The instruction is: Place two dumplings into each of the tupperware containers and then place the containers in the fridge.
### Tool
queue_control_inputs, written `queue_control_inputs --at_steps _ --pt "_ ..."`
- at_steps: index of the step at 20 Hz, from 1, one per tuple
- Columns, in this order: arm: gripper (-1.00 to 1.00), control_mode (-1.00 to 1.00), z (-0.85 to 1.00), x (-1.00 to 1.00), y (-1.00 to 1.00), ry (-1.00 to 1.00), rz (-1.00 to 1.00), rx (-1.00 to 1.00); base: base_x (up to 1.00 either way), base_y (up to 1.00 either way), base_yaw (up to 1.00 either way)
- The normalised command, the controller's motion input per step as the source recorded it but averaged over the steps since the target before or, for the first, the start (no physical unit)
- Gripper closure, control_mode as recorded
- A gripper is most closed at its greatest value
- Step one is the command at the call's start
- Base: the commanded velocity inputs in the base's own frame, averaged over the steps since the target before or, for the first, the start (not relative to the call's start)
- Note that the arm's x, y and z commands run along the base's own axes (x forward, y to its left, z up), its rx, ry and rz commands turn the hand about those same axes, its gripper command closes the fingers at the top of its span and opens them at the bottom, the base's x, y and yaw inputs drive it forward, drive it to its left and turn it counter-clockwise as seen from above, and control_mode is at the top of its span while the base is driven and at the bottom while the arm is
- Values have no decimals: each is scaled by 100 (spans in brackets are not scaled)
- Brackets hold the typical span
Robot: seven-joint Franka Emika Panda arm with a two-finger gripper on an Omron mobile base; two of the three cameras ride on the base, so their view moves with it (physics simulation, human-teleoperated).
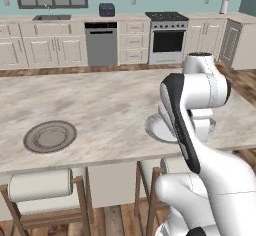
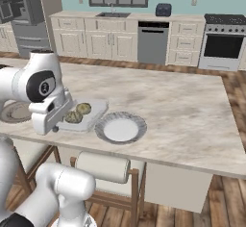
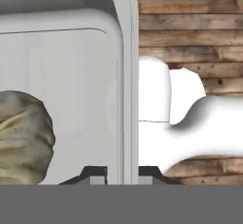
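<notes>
Translucent pale grey plastic, the rim of a tupperware container (image 3: 124,85), runs top to bottom through the middle of the hand view and passes straight between the two dark tips of the gripper (image 3: 122,173); the jaws stand nearly together, pinched on that thin wall, one tip inside and one outside. Gripping by the rim suits a shallow tray too wide to span. One dumpling (image 3: 21,135) lies inside the tray at the left of the hand view; wood floor shows to the right of the rim, so that edge appears to be past the counter edge, lifted. In the right base view the tupperware container (image 2: 96,110) is held up at centre left above the marble island (image 2: 182,106), two dumplings (image 2: 78,112) in it, a white bowl (image 2: 120,127) just beside it to the right and a brownish plate (image 2: 14,111) at far left. Arm is folded low, wrist over the tray's near left corner, hand pointing down. Fridge (image 2: 26,14) stands at upper left, well apart. Judgement: this tray is loaded and the carry to the fridge is the step in hand.
</notes>
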Motion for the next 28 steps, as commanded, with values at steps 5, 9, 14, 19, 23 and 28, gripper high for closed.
queue_control_inputs --at_steps 5,9,14,19,23,28 --pt "100 -100 7 -20 -8 -6 11 0 0 0 0" --pt "100 -100 5 -12 -3 -1 0 0 0 0 0" --pt "100 -100 0 0 -11 0 0 0 0 0 0" --pt "100 -100 0 0 -7 0 -2 0 0 0 0" --pt "100 -100 0 0 -1 0 -7 0 0 0 0" --pt "100 100 0 0 0 0 -3 0 -2 0 0"
